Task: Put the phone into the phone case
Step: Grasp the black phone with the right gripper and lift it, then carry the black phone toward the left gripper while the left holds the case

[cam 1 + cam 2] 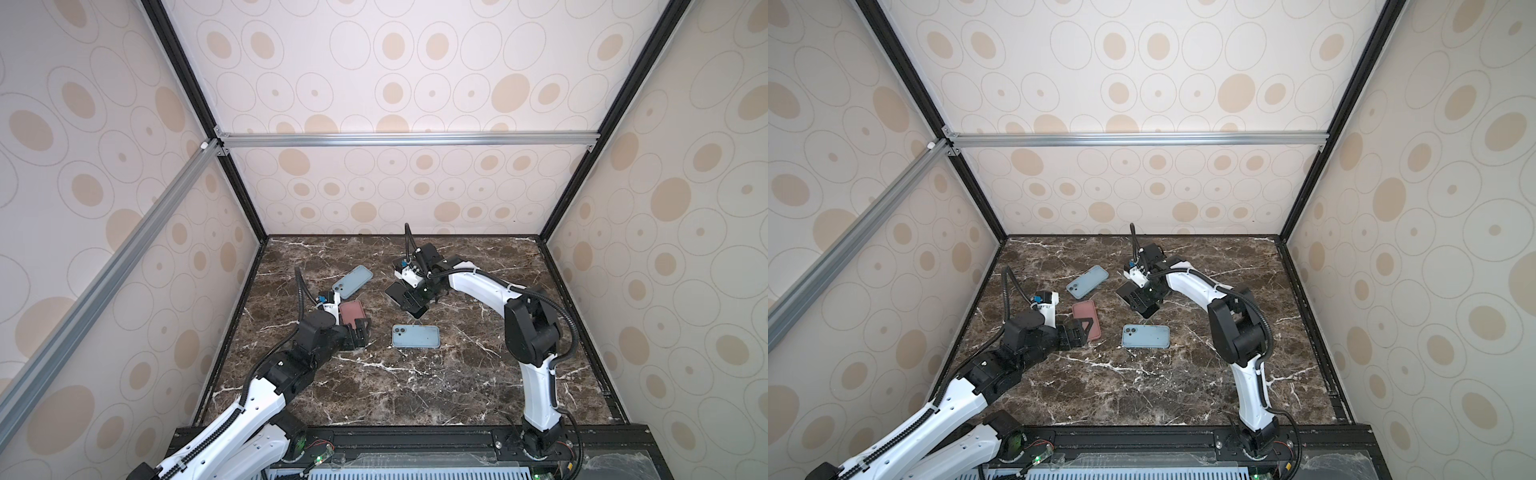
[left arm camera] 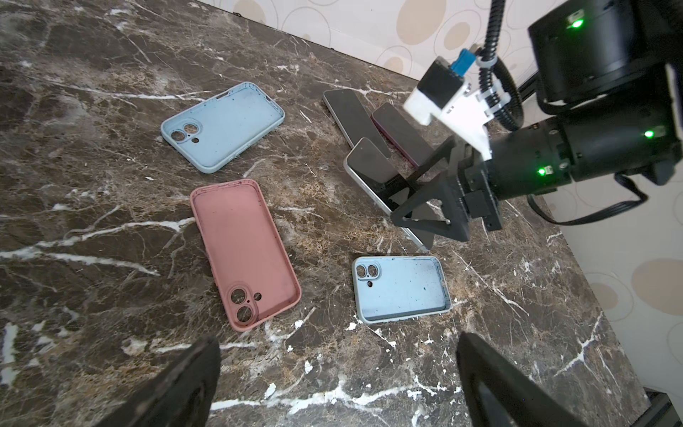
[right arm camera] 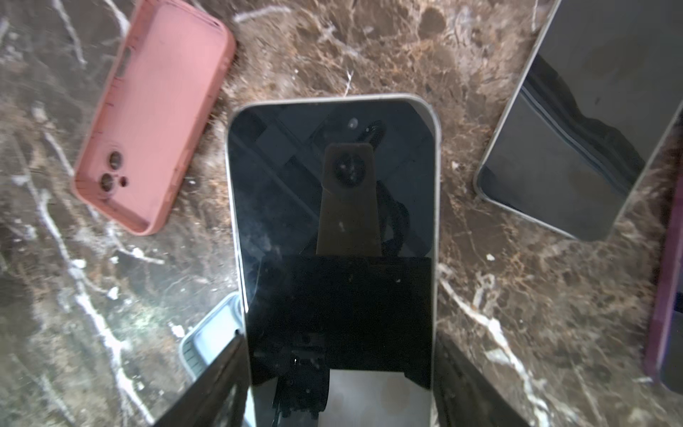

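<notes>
Item 1: your right gripper (image 2: 417, 196) was closed on the silver-edged phone (image 3: 332, 185), jaws on its long edges, screen up (dark, mirroring the wrist camera), above the marble surface (image 2: 92, 148) between the pink case (image 2: 244, 251) and the grey phone (image 2: 351, 111).
Item 2: your left gripper (image 1: 1079, 332) stood spread wide, over the pink case's end.
Item 3: the nearer blue case (image 2: 401, 288) and the farther blue case (image 2: 225, 125), both lying hollow side up.
Item 4: the red-edged phone (image 2: 399, 129), just beside the grey phone.

Far case (image 1: 352, 281) behind middle case (image 1: 351, 311); near case (image 1: 416, 336) right of both (all on table (image 1: 415, 386)).
</notes>
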Tool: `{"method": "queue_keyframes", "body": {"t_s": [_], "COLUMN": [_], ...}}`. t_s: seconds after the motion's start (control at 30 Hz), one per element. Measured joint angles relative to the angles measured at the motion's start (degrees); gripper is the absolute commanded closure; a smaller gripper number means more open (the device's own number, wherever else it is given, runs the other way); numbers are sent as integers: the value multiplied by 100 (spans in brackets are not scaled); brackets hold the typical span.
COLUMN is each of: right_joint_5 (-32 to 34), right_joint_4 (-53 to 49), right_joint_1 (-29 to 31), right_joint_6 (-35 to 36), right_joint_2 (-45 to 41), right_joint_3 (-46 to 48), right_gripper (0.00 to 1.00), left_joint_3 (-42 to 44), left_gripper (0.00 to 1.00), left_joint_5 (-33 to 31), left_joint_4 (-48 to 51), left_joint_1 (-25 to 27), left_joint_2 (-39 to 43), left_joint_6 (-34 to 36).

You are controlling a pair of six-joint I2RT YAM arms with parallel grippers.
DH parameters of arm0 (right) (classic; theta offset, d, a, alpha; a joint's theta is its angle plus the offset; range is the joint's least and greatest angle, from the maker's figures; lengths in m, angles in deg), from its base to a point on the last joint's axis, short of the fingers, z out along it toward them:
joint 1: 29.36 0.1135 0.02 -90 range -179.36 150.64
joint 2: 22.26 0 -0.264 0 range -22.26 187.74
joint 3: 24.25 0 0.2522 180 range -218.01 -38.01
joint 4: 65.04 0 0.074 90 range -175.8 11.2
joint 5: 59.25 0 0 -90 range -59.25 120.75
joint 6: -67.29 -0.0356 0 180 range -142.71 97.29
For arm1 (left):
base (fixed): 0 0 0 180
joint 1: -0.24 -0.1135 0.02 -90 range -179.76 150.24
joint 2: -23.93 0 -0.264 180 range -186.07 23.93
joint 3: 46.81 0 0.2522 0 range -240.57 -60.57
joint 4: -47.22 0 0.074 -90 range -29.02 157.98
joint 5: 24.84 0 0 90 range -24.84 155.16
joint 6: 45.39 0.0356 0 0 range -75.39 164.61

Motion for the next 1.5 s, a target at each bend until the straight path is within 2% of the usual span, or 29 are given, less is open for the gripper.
{"method": "queue_keyframes", "body": {"t_s": [0.47, 0.77, 0.87, 1.1, 1.17, 1.5], "right_joint_5": [-129, 72, 149, 227, 245, 238], "right_joint_4": [564, 1104, 1279, 1598, 1674, 1801], "right_joint_1": [304, 817, 975, 1255, 1300, 1504], "right_joint_6": [-422, -833, -966, -1174, -1191, -1237], "right_joint_2": [-1405, -2267, -2382, -2662, -2723, -2769], "right_joint_3": [1609, 2588, 2758, 2981, 2981, 2977], "right_gripper": [85, 86, 85, 85, 85, 85], "left_joint_3": [-92, 109, 168, 188, 197, 197], "left_gripper": [5, 16, 22, 28, 35, 47], "left_joint_5": [1591, 2946, 3270, 3746, 3834, 3932], "left_joint_4": [-632, -1416, -1550, -1740, -1751, -1764], "left_joint_1": [-299, -1108, -1276, -1390, -1410, -1443], "left_joint_2": [-632, -789, -804, -914, -938, -1036], "left_joint_6": [-94, -667, -802, -909, -933, -999]}}
